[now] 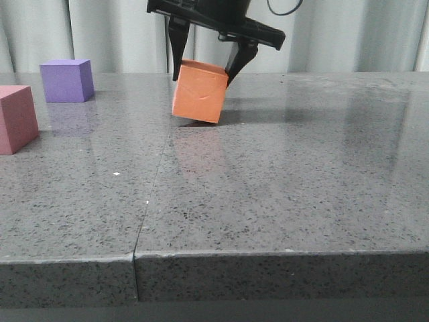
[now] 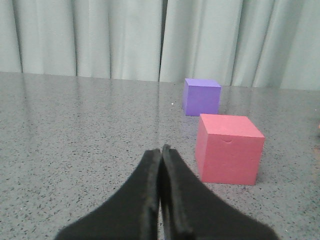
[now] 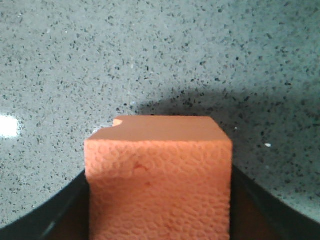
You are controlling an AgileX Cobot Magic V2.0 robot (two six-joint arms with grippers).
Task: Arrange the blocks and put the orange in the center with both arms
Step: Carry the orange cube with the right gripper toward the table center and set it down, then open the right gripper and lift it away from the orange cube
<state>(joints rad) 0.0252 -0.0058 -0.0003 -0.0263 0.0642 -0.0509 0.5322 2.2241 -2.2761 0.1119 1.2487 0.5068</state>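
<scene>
The right gripper [image 1: 204, 64] is pinching the tilted orange cube [image 1: 198, 92] for centre placement, right of the purple cube [image 1: 66, 80] and pink cube [image 1: 16, 118], while the left gripper [image 2: 161, 150], pressed together, is idling near them.

A grey speckled stone counter [image 1: 281, 194] carries a purple cube [image 1: 66, 80] and, nearer, a pink cube [image 1: 16, 119].

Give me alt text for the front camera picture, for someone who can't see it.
A black gripper clamps a tilted orange cube near the middle of a grey speckled table. A purple cube and a pink cube sit at far left, before pale curtains.
</scene>
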